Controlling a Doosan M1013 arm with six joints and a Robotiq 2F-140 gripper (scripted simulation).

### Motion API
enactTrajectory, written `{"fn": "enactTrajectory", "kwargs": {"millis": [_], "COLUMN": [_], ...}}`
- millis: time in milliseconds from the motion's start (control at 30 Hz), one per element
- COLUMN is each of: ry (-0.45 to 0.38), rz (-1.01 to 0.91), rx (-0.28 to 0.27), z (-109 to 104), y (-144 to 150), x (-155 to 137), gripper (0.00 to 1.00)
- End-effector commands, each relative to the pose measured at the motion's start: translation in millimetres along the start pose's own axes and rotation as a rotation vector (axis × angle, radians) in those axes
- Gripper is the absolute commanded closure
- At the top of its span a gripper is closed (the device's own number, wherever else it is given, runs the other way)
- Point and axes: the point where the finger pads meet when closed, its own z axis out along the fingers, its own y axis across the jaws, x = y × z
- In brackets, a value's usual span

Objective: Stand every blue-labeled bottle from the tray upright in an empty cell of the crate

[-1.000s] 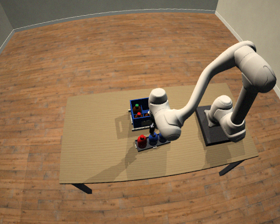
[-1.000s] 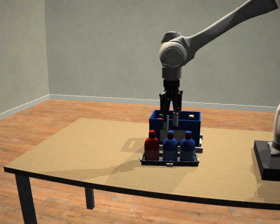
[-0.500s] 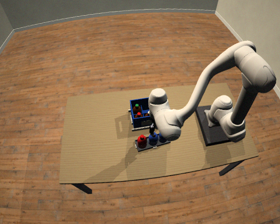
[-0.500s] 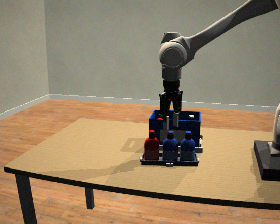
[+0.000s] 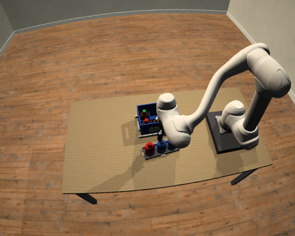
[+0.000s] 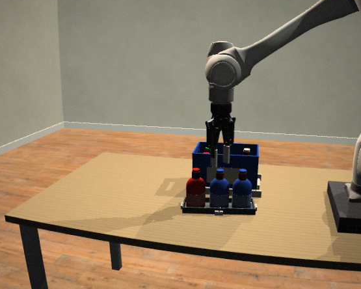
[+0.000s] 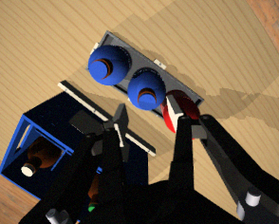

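Note:
Two blue bottles stand upright on the tray (image 5: 165, 153) (image 6: 202, 210) (image 7: 138, 61): the middle one (image 5: 161, 147) (image 6: 219, 190) (image 7: 145, 85) and the right one (image 5: 170, 145) (image 6: 242, 190) (image 7: 106, 64). A red bottle (image 5: 149, 150) (image 6: 195, 189) stands at the tray's left end. The blue crate (image 5: 146, 129) (image 6: 200, 167) stands behind the tray. My gripper (image 6: 220, 163) (image 7: 147, 108) is partly open and empty, pointing down above the middle blue bottle's cap height, with its fingertips in front of the crate wall in the exterior view.
Brown bottles stand in the crate: a green-capped one (image 5: 144, 114), a red-capped one (image 5: 146, 121) and a white-capped one (image 6: 246, 151) (image 7: 45, 153). The arm hides the crate's right part in the top view. Small pale blocks (image 6: 218, 213) edge the tray and crate.

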Motion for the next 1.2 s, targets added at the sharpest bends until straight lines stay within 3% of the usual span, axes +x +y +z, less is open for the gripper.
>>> {"fn": "enactTrajectory", "kwargs": {"millis": [0,1167], "ry": [0.0,0.0], "rz": [0.0,0.0], "rx": [0.0,0.0], "z": [-0.1,5.8], "y": [0.0,0.0], "x": [0.0,0.0], "gripper": [0.62,0.62]}}
